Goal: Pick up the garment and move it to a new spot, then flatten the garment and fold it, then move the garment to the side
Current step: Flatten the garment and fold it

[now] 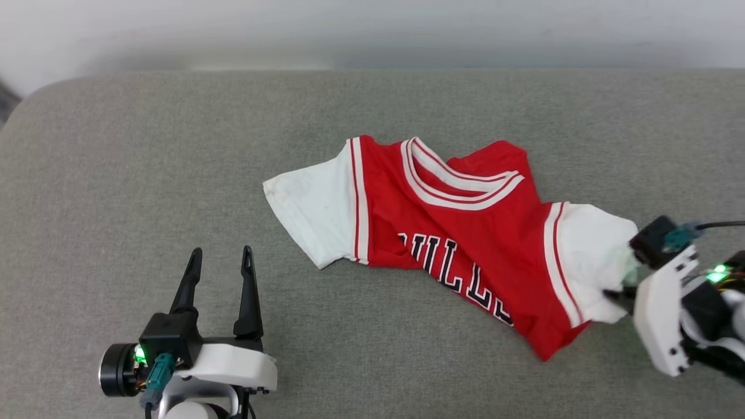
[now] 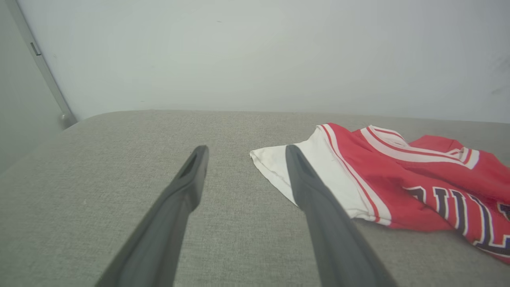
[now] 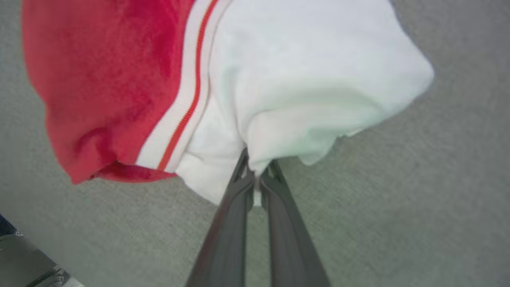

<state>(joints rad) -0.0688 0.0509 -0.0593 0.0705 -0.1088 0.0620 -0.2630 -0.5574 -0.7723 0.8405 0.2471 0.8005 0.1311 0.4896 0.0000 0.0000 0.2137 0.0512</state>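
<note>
I see the shirt [image 1: 465, 233] crumpled on the grey cushion [image 1: 145, 174], right of centre, collar toward the far edge. My right gripper [image 3: 259, 169] is pinched tight on its right-hand white sleeve [image 3: 318, 79]. My left gripper [image 1: 221, 259] hovers over the near-left part, jaws apart, clear of the shirt.

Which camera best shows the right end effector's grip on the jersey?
Right wrist view: up close, the right end effector pinches the white sleeve of the jersey. In the head view its mount blocks the grip; left wrist view shows the opposite sleeve.
</note>
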